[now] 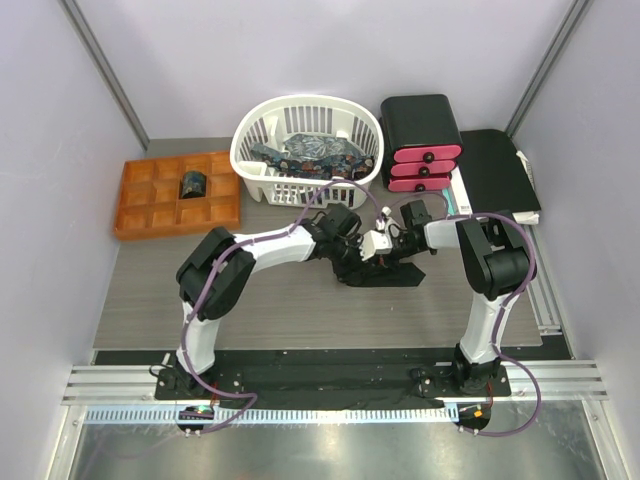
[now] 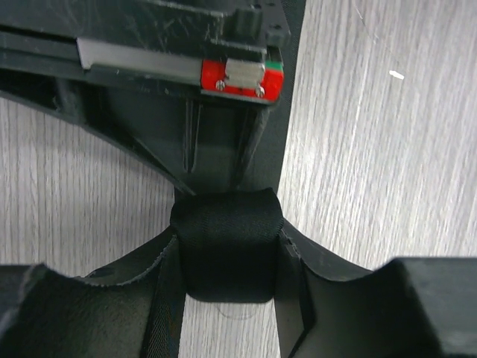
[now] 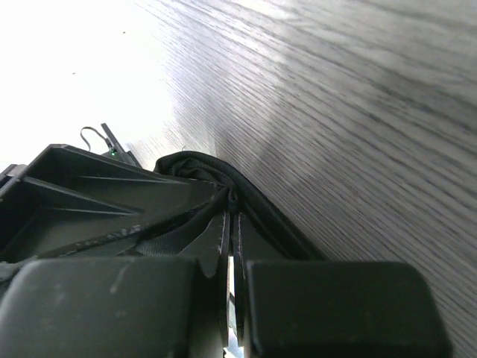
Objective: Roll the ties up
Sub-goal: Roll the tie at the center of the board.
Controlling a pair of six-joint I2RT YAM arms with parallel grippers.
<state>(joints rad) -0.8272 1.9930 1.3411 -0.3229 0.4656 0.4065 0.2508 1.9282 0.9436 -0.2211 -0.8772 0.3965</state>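
The two arms meet in the middle of the grey wood surface (image 1: 150, 290), and both have their fingers on the black tie (image 2: 227, 246). In the left wrist view, one end of this tie is rolled into a small fat coil. The left end effector (image 2: 227, 291) has its two fingers (image 2: 74, 313) on each side of the coil, and they seem to press on it, so it is closing on the roll. The rest of the tie lies flat and dark on the surface under the two arms. The right end effector (image 3: 227, 205) is closed tight on the same tie. Its fingers (image 3: 112, 216) are almost touching, with a thin fold of black cloth pinched between them, low down near the surface. The two end effectors face each other and are very close; how the cloth runs between them is hard to make out, since it is all black. Behind the arms stands a white basket (image 1: 250, 150) with patterned ties (image 1: 310, 152) heaped inside, dark blue with many colours. To the left of the basket is an orange tray (image 1: 140, 215) split into little boxes. A rolled tie (image 1: 191, 185), a small black coil, sits in one of the boxes in the middle row. To the right of the basket is a black box with pink drawers (image 1: 420, 120), and a black folder (image 1: 497, 165) lies flat just beside it on the right.
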